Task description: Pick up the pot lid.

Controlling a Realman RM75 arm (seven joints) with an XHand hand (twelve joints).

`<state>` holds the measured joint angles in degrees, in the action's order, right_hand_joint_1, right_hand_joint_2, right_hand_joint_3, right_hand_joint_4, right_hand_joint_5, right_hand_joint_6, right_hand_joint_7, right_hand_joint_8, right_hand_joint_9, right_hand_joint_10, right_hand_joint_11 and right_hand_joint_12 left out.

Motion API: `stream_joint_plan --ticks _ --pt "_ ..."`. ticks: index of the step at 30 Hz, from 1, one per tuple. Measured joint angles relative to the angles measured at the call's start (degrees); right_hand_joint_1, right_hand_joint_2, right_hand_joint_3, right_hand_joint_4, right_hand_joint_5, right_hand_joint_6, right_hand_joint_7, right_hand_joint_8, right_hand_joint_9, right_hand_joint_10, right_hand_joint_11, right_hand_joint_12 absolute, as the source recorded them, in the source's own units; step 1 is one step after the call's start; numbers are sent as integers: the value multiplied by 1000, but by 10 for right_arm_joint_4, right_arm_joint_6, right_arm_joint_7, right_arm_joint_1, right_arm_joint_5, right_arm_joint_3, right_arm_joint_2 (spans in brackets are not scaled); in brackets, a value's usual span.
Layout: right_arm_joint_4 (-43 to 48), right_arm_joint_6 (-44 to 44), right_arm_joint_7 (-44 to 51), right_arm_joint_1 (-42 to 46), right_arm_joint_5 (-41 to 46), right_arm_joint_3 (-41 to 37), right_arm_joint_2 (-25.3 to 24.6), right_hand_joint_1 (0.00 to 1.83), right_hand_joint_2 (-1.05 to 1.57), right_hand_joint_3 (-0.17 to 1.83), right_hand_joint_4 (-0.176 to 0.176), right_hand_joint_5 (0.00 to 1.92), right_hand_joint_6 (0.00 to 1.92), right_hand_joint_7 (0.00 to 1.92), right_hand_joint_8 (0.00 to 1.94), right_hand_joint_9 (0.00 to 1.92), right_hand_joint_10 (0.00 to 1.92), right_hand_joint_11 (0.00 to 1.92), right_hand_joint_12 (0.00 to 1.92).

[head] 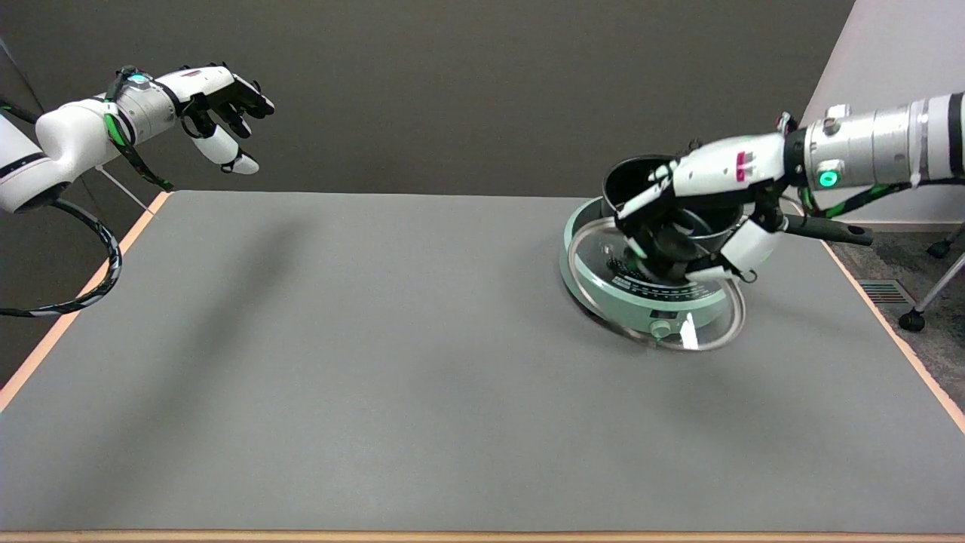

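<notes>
The hand point(690, 226) hides the lid point(603, 294)'s knob, much of the pot point(629, 177), and the cooker point(580, 226) top.

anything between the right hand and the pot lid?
No. The right hand already holds the pot lid by its knob, off the pot and in front of the cooker. Nothing visible sits between them.

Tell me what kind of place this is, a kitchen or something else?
Probably a robot test lab staged as a kitchen, not a real one. A mint-green round induction cooker carrying a black long-handled pot sits on a plain grey table, and the robot's right hand holds the round glass pot lid.
</notes>
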<state>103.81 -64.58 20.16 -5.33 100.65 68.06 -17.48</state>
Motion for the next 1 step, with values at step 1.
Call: stream_joint_plan --ticks 1 --pt "3 -1 -6 6 -1 -1 0 1453 1078 516 110 326 1556 599 1683 499 1919 23 1890"
